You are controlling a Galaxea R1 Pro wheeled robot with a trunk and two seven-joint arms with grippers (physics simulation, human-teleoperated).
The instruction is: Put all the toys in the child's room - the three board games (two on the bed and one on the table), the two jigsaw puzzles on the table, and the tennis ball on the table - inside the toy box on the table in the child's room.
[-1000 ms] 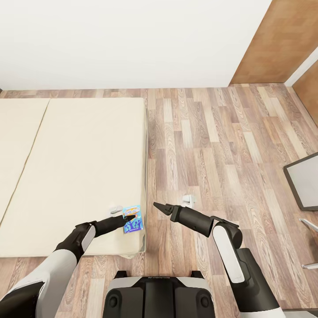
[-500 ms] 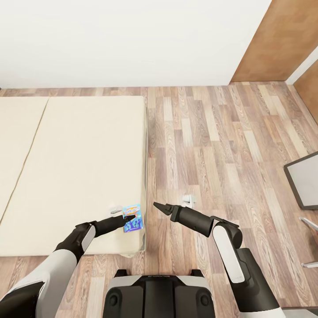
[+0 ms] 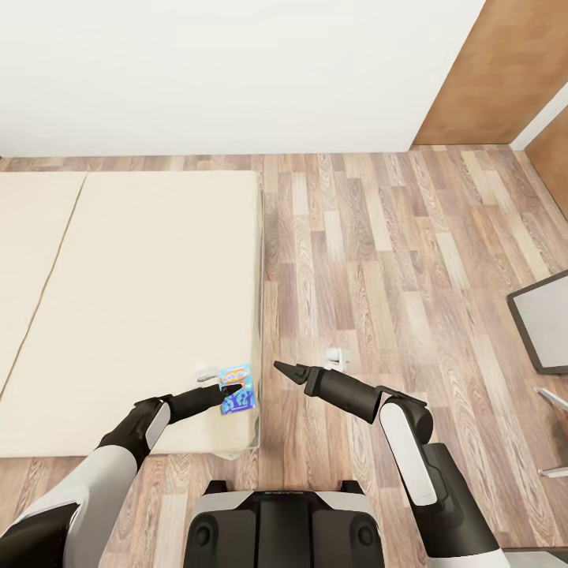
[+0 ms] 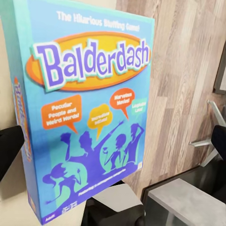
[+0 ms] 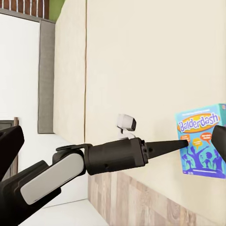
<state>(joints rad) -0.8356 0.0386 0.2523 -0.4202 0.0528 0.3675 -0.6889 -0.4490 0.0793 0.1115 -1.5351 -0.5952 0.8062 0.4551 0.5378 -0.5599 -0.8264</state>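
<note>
**Board game at the bed's corner, left arm reaching in**

Board game (image 3: 237, 390), a light blue box printed "Balderdash", lies flat near the corner of the bed (image 3: 142, 300), close to the mattress edge by the wood floor (image 3: 379, 260). The left gripper (image 3: 229, 394) sits at the box's near edge, yet its fingers are apart, not clamped on it. The right gripper (image 3: 278, 366) hangs over the floor just beside the bed, fingers spread wide apart, holding nothing.

This looks like the pick-up step for a bed game. Next it probably calls for a firm pinch across the thin box, then a clean lift.
</note>
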